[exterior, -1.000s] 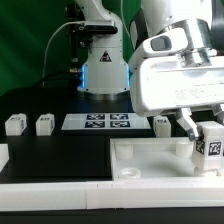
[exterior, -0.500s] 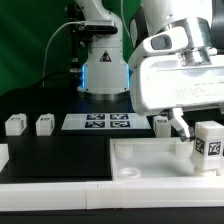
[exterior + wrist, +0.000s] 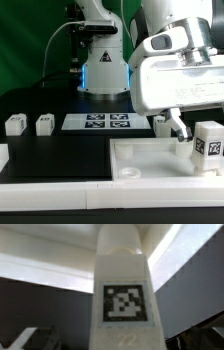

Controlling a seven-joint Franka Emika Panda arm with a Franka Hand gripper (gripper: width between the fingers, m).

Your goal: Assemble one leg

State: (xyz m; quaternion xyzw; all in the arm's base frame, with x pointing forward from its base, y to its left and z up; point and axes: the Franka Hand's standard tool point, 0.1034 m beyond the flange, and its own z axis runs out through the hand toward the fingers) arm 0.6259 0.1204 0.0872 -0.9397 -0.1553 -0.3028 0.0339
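The leg point(image 3: 208, 148) is a white block with a marker tag. It stands upright at the right end of the big white tray-like piece point(image 3: 150, 158). My gripper point(image 3: 202, 136) straddles the leg and is open. One dark finger point(image 3: 179, 130) shows just off the leg's side; the other is hidden. In the wrist view the leg point(image 3: 125, 303) fills the middle, tag facing the camera. The fingers point(image 3: 35, 338) stand apart from it on either side.
Three more small white legs lie on the black table, two point(image 3: 14, 124) point(image 3: 44, 124) at the exterior view's left and one point(image 3: 160, 124) beside the marker board point(image 3: 98, 122). The arm's base point(image 3: 102, 70) stands behind.
The leg stands just as it did a second ago. The visible finger has drawn a little away from its side. Nothing else has moved in the last half second.
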